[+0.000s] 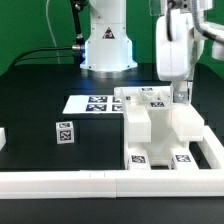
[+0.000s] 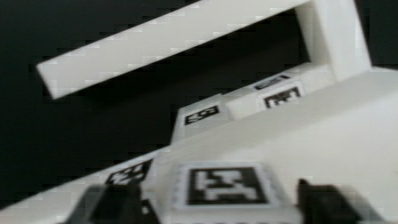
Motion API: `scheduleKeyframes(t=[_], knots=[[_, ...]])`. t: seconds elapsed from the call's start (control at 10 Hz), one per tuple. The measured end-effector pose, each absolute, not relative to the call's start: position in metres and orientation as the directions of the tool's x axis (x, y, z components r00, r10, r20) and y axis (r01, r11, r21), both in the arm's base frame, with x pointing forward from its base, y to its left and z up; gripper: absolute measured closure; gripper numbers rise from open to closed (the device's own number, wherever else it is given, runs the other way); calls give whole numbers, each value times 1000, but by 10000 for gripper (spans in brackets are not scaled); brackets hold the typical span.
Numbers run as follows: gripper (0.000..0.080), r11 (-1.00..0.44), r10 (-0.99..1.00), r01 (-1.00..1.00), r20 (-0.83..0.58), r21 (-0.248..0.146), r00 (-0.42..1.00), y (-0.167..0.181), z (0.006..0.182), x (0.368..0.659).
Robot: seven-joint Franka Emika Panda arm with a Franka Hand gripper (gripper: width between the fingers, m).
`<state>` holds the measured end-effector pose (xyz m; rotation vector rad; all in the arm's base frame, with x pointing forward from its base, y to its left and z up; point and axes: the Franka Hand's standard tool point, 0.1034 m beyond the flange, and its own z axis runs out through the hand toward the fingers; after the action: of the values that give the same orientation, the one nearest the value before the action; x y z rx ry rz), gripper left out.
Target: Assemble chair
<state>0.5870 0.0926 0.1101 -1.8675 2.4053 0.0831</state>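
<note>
No words, brand names or numbers are being shown legibly. Only black-and-white square tags are being displayed: on the blocky white plastic chair parts (image 1: 160,120), on the small white cube (image 1: 64,131), on the thin flat white marker board (image 1: 90,103). A black triangular sign is being carried by the white robot base (image 1: 107,45), its symbol unreadable.
</note>
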Motion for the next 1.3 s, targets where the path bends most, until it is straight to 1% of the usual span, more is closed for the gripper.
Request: scheduleKeyframes(t=[0.1, 0.2, 0.3, 0.4, 0.6, 0.7, 0.9, 1.0, 1.1, 1.2, 1.3], knots=[[178, 58, -993, -998, -102, -38, -54, 91, 111, 588], [178, -144, -985, -988, -92, -55, 149, 92, 112, 587], [158, -276, -956, -959, -85, -57, 280, 93, 112, 586], [151, -281, -955, -958, -84, -57, 285, 92, 111, 586], [151, -398, -912, -915, -75, -65, 403, 92, 111, 585], [151, -494, -864, -867, -67, -72, 498, 91, 111, 585], [151, -716, -698, -697, 21, -41, 716, 87, 114, 591], [151, -710, -704, -703, 17, -43, 710, 87, 114, 590], [266, -696, -718, -717, 16, -43, 696, 87, 114, 590], [402, -695, -719, -718, 16, -43, 695, 87, 114, 590], [402, -651, -759, -758, 12, -46, 651, 88, 114, 590]])
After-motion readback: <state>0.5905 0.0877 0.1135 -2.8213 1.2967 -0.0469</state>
